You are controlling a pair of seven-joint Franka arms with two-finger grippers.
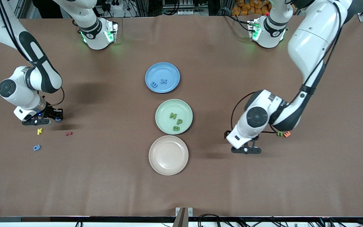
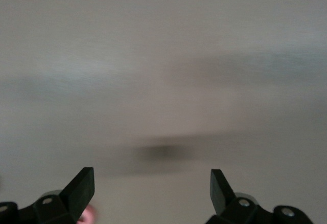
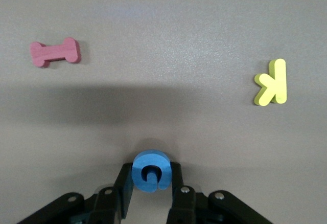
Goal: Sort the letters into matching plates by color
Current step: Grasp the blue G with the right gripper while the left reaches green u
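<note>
**Even overhead light, one smeared wrist view**

The front view is bright and evenly lit, and soft shadows lie on the tabletop beneath both arms. The left wrist view is heavily blurred into grey streaks. The right wrist view is sharp, with a broad dark shadow band across its middle.

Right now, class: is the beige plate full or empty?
Empty. The beige plate shows only its bare inside, while the green plate beside it holds three green letters.
</note>
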